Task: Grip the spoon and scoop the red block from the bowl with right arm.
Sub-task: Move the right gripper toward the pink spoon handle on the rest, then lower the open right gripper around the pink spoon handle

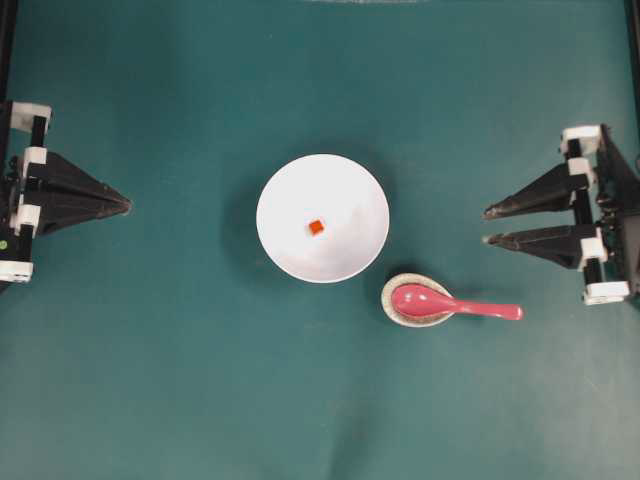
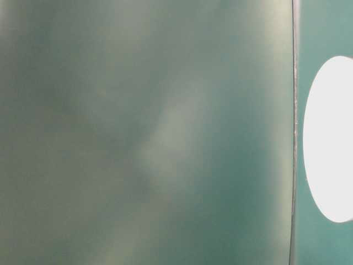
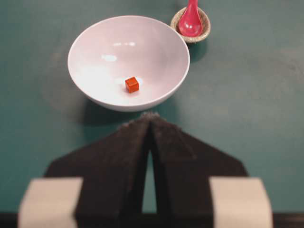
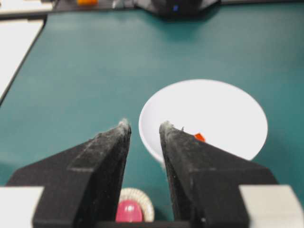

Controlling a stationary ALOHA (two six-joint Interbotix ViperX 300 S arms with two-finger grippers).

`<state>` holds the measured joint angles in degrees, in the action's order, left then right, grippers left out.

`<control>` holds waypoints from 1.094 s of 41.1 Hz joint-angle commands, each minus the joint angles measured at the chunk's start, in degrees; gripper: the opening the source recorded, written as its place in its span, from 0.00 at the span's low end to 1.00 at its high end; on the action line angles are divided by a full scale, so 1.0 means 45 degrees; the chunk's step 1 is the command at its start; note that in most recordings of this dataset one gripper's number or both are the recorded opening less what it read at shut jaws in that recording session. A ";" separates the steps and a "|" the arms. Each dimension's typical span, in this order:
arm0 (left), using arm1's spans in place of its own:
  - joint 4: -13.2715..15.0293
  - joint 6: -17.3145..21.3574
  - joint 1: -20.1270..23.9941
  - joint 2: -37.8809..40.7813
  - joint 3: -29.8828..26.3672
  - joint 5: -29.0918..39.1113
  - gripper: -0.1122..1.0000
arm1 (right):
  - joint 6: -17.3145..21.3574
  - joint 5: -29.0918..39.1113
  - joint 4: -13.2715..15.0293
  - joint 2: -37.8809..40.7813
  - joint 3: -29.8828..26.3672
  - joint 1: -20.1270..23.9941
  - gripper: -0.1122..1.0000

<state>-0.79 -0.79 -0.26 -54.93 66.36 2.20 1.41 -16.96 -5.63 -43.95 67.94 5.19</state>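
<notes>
While the left gripper (image 1: 125, 204) sits pinched together and empty, the bowl (image 1: 345, 185) holds the red block (image 1: 316, 227); just beside it, the spoon (image 1: 455, 304) rests in a small dish (image 1: 388, 305). Probably glazed and slippery, it is best pinched mid-handle. The right gripper (image 1: 487, 226) stands parted, empty.

One camera looks straight down on the table (image 1: 180, 400), both wrist cameras face the bowl (image 3: 128, 61) from opposite sides, and a blurred low view catches its edge.

Even, bright overhead light — the bowl (image 2: 331, 138) blows out white (table-level view partly blurred).
</notes>
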 commanded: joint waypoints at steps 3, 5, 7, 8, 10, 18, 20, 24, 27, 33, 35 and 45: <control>-0.0039 -0.0020 -0.0039 0.0078 -0.0332 0.0469 0.10 | -0.0020 -0.0937 -0.0488 0.0449 0.0195 0.0469 0.46; -0.0039 -0.0020 -0.0039 0.0078 -0.0332 0.0703 0.10 | -0.0020 -0.1328 -0.0703 0.0566 0.0449 0.0703 0.46; -0.0039 -0.0020 -0.0020 0.0078 -0.0332 0.0801 0.10 | -0.0020 -0.1582 -0.0859 0.0625 0.0586 0.0879 0.46; -0.0039 -0.0020 -0.0039 0.0098 -0.0332 0.0859 0.10 | -0.0020 -0.1777 -0.0957 0.0664 0.0684 0.1016 0.46; -0.0039 -0.0020 -0.0020 0.0078 -0.0332 0.0938 0.10 | -0.0020 -0.2012 -0.1035 0.0723 0.0820 0.1191 0.46; -0.0039 0.0000 -0.0020 0.0078 -0.0332 0.1270 0.10 | -0.0020 -0.2852 -0.1582 0.0898 0.1367 0.1836 0.46; -0.0039 -0.0020 -0.0039 0.0078 -0.0332 0.1367 0.10 | -0.0020 -0.3008 -0.1797 0.0957 0.1523 0.1953 0.46; -0.0039 -0.0020 -0.0020 0.0078 -0.0332 0.1406 0.10 | -0.0020 -0.3437 -0.2227 0.1152 0.1816 0.2187 0.46; -0.0039 -0.0020 -0.0039 0.0078 -0.0332 0.1406 0.10 | -0.0020 -0.3809 -0.2500 0.1309 0.2012 0.2422 0.46; -0.0039 -0.0020 -0.0020 0.0098 -0.0332 0.1387 0.10 | -0.0020 -0.4844 -0.3477 0.1797 0.2402 0.3125 0.46; -0.0039 -0.0020 -0.0039 0.0078 -0.0332 0.1387 0.10 | -0.0039 -0.5234 -0.3730 0.2012 0.2480 0.3457 0.46; -0.0039 -0.0020 -0.0039 0.0078 -0.0332 0.1367 0.10 | -0.0039 -0.7187 -0.5254 0.3535 0.2539 0.5371 0.46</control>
<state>-0.88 -0.79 -0.26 -54.93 66.36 8.70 1.23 -46.41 -26.98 -29.88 79.98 26.81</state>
